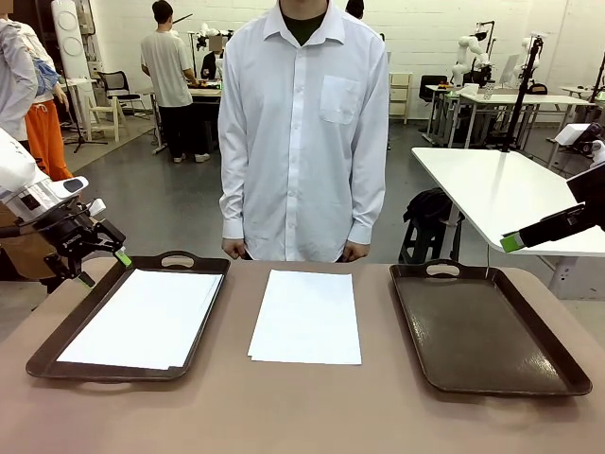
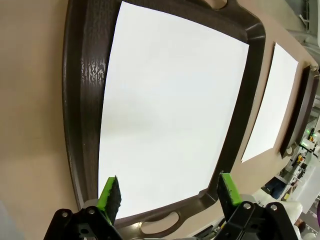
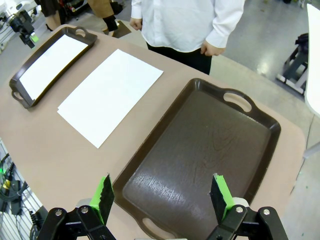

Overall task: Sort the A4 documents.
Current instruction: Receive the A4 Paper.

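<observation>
The left claw point(image 1: 106, 267) stands wide open, green pads apart, with nothing between them. It hangs at the far left corner of the left tray point(image 1: 57, 345), fingers slanting down and inward toward it. The white left arm comes in low from the left edge. In the left wrist view this claw point(image 2: 169, 190) looks down on that tray point(image 2: 82, 75) and the sheets point(image 2: 170, 115) lying in it.

The right claw point(image 1: 513, 242) is open too and holds nothing. It hovers off the table, beyond the far right corner of the right tray point(image 1: 492, 331), with one green-tipped finger pointing left. In its wrist view the claw point(image 3: 161, 196) looks down on that tray point(image 3: 200, 150), whose dark glossy floor shows.

The sheets point(image 1: 146, 317) lie flat in the left tray, long axis running from the robot's side toward the person point(image 1: 302, 132). Their right edges sit slightly out of line.

A stack point(image 1: 305, 317) of white sheets lies flat on the brown table point(image 1: 302, 407) between the trays, touching neither. Its long axis also runs toward the person, and a lower sheet peeks out at the near left corner.

The person stands at the far side, behind the stack, in a white shirt, arms hanging down.
</observation>
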`<state>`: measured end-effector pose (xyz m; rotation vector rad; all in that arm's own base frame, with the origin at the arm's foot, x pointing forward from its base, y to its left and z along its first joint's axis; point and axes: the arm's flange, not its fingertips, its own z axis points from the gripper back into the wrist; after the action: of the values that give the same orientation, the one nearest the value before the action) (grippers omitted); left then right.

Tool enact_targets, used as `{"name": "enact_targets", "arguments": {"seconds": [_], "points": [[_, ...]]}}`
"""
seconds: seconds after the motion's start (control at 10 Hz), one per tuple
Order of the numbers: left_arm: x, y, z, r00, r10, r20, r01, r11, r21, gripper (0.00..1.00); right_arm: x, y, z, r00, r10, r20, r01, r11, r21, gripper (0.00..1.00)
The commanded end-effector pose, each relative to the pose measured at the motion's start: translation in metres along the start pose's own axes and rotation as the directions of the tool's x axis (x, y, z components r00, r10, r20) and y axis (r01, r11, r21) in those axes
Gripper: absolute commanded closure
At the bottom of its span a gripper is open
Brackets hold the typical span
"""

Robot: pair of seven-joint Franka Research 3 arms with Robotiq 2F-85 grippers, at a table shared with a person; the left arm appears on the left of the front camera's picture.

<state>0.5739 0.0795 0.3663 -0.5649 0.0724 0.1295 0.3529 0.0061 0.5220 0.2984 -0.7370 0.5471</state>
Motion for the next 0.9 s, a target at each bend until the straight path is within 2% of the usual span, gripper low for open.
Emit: {"name": "enact_targets", "arguments": {"seconds": [0.0,0.6,0.7,0.8], "points": [[0.001,0.000,0.002,1.000,-0.005,0.001,0.005,1.000,0.012,0.00,0.000,0.000,-0.002,1.000,-0.003,0.002,0.003,1.000,0.012,0.00],[0.000,0.000,0.000,1.000,0.000,0.000,0.000,1.000,0.000,0.00,0.000,0.000,-0.002,1.000,-0.003,0.002,0.003,1.000,0.012,0.00],[0.003,-0.030,0.006,0.997,-0.080,0.019,0.077,0.989,0.128,0.00,0.000,0.000,-0.002,1.000,-0.003,0.002,0.003,1.000,0.012,0.00],[-0.008,-0.060,0.015,0.972,-0.221,0.075,0.198,0.952,0.233,0.00,0.000,0.000,-0.002,1.000,-0.003,0.002,0.003,1.000,0.012,0.00]]}}
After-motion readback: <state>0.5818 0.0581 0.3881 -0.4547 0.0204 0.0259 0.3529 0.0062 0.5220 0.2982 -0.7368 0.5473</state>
